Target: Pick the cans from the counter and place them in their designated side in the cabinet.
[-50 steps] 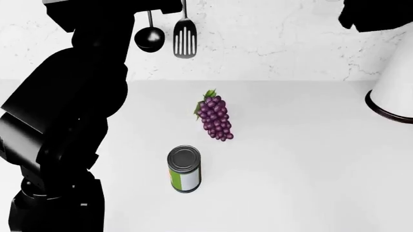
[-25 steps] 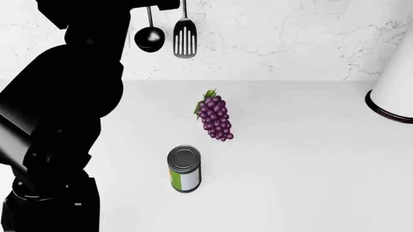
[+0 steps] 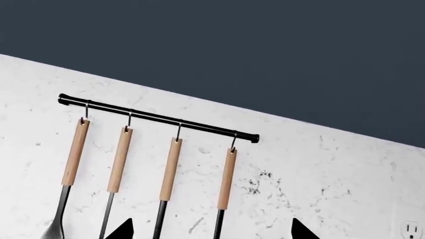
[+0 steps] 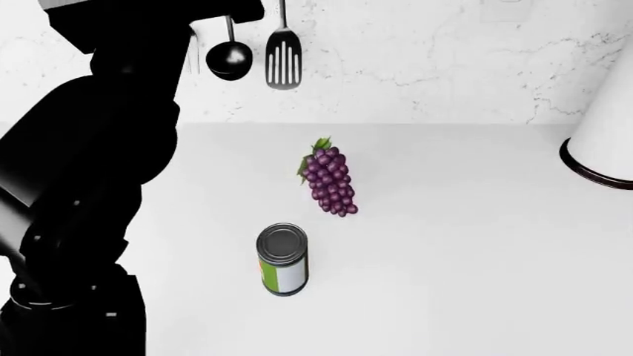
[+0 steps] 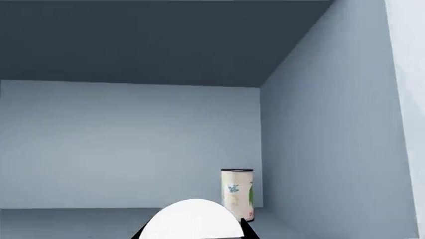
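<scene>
A can [image 4: 282,259] with a grey metal top and a green-and-white label stands upright on the white counter [image 4: 465,252], in front of the grapes. Another can [image 5: 237,191], cream-labelled with green and red, stands deep in the cabinet's [image 5: 325,149] right back corner. My right gripper [image 5: 194,231] points into the cabinet and is shut on a pale round-topped can [image 5: 192,216] whose label is hidden. My left gripper [image 3: 212,231] is raised facing the wall, open, with only the tips of its fingers [image 3: 121,230] showing and nothing between them. The right gripper is out of the head view.
A purple grape bunch [image 4: 330,180] lies behind the counter can. A ladle [image 4: 228,58] and a slotted spatula [image 4: 283,55] hang on the marble wall from a black rail [image 3: 159,118]. A white vessel with a dark rim [image 4: 603,148] stands at the right edge. My black left arm [image 4: 84,185] fills the left side.
My left arm has drawn a little to the left. The right arm has gone from the head view's upper right corner. The counter can and grapes have not moved.
</scene>
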{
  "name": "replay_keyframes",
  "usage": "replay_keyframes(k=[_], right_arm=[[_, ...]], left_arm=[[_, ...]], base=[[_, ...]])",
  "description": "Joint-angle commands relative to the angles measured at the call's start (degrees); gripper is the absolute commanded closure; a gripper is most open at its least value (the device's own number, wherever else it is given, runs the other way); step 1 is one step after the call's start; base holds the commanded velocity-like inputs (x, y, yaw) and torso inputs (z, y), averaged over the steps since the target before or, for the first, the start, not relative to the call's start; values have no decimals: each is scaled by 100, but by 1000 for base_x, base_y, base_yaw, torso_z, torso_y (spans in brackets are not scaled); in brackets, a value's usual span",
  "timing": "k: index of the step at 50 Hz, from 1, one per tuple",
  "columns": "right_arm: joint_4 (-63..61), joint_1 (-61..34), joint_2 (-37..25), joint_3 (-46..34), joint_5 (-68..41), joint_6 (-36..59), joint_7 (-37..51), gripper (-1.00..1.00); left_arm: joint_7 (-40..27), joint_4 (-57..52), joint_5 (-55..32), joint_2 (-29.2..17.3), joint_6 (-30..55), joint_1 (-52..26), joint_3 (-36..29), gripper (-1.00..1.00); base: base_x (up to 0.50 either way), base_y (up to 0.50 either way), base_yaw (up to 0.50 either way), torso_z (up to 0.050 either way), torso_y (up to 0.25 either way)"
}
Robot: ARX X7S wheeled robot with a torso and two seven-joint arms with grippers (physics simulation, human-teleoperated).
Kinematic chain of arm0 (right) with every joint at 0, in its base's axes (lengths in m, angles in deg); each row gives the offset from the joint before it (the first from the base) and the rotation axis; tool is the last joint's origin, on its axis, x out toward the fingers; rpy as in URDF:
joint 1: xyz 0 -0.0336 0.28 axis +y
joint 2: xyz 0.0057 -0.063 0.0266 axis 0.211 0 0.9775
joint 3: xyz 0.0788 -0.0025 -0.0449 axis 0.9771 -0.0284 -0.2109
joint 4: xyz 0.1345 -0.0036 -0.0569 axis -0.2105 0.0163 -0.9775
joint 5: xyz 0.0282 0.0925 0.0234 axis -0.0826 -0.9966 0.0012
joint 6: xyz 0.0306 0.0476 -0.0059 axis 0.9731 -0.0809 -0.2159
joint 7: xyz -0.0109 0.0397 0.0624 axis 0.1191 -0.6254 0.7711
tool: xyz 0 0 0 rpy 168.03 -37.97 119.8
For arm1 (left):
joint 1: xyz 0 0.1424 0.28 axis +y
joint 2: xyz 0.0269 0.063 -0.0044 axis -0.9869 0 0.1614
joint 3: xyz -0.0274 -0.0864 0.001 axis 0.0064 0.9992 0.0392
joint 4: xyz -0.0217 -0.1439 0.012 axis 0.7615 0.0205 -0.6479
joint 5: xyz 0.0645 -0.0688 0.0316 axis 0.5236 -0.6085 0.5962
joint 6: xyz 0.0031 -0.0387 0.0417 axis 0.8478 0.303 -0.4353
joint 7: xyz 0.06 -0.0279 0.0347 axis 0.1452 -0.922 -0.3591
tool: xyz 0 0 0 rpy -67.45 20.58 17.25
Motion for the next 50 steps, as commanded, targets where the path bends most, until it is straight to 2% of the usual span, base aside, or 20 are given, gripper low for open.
replay_keyframes(k=[1,19,31,32,50], right_arm=[[1364,174,408,-469,867,202,-703,100],[2029,896,506,-752,719,418,-628,100],[2234,1840,333,-847,342,477,-398,100],[2240,1869,332,-870,345,497,-420,-100],[2003,1874,330,-850,589,303,-929,-100]], left_arm=[[19,87,-84,-51,-78,37,80,-100],[-4,182,-106,-102,-131,-13,36,-100],[-30,170,-130,-126,-169,23,1,-100],[-35,166,-133,-127,-168,25,-3,-100],[-41,124,-188,-175,-210,19,-57,-100]], base=[[0,0,0,0,0],[2,0,-1,0,0],[8,0,1,0,0],[0,0,3,0,0],[9,0,4,-3,0]])
